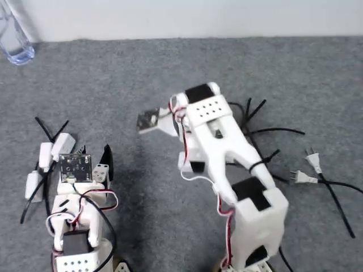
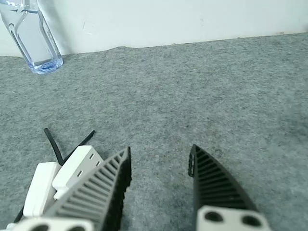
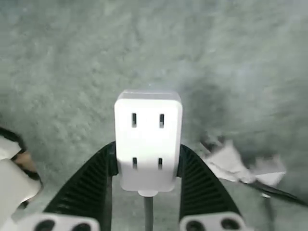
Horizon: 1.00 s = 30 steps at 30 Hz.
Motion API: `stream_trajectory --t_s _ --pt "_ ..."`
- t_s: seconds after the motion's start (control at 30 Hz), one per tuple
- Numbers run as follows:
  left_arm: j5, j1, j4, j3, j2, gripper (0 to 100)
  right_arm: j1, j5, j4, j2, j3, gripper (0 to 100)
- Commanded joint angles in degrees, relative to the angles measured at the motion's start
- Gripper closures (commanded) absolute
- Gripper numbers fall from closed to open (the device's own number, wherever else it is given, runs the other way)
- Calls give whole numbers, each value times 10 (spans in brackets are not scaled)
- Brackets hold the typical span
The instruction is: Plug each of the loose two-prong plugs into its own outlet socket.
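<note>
My right gripper (image 3: pixel 147 151) is shut on a white outlet socket (image 3: pixel 148 137) with two pairs of slots, held above the grey carpet. From above, that socket (image 1: pixel 147 119) sits at the tip of the right arm near the table's middle. Two loose two-prong plugs (image 1: pixel 311 158) (image 1: pixel 300 177) on black cords lie far off at the right. My left gripper (image 2: pixel 159 161) stands open over bare carpet at the lower left, nothing between its fingers. Two more white sockets (image 2: pixel 77 165) (image 2: pixel 37 188) lie just beside its one finger, and from above they are the sockets (image 1: pixel 54 151) at the left.
A clear plastic bottle (image 1: pixel 15 39) stands at the back left corner by the wall. Black cables (image 1: pixel 266 131) spread out behind the right arm. The two loose plugs lie on the carpet to the right of the right gripper.
</note>
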Motion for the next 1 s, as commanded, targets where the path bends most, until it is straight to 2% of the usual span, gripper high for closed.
stream_trajectory --t_s 0.0,0.17,0.4,0.67,0.97 --pt "-4 8 -16 -5 -9 819 -23 -10 -51 -73 84 989" --pt "-4 8 -15 -5 -9 819 -48 -54 -149 -131 178 989" --pt "-4 8 -16 -5 -9 819 -70 -97 -216 -151 233 989" --pt "-4 9 -16 -5 -9 819 -78 -95 -275 -147 257 989" --pt "-4 9 -16 -5 -9 819 -74 -98 -349 -46 253 989"
